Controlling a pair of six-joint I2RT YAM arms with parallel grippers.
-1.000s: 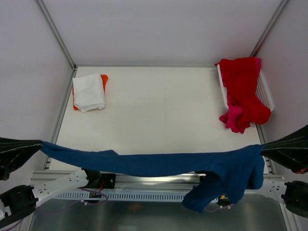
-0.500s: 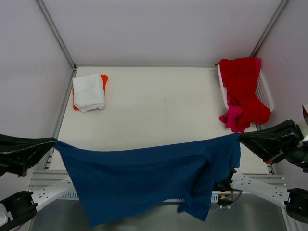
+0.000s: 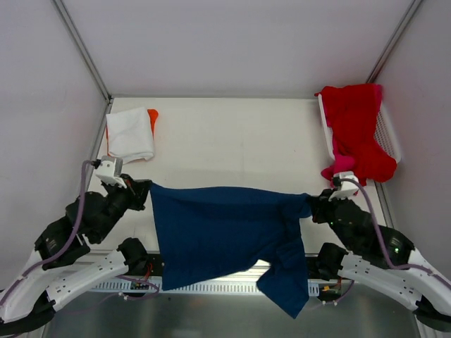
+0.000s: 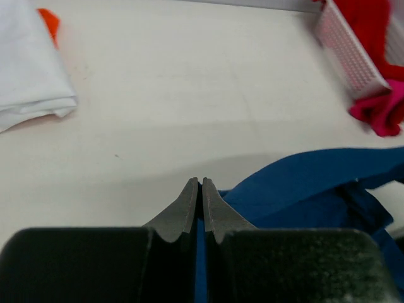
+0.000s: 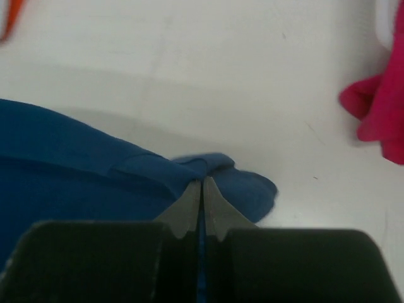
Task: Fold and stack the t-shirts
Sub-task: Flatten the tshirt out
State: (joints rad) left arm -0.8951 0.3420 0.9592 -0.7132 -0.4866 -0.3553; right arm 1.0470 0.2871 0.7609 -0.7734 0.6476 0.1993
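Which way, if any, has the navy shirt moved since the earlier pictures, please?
Yes. The navy shirt moved forward over the table, nearer the folded white shirt.

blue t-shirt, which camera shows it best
The top external view: the whole blue t-shirt hangs spread between the left end effector and the right end effector. The left wrist view shows only a blue band past its shut jaws; the right wrist view shows only a bunched corner.

Left claw (image 3: 146,189), right claw (image 3: 311,205) swung inward over table (image 3: 232,141); navy t-shirt (image 3: 218,232) span narrower, drapes slack.
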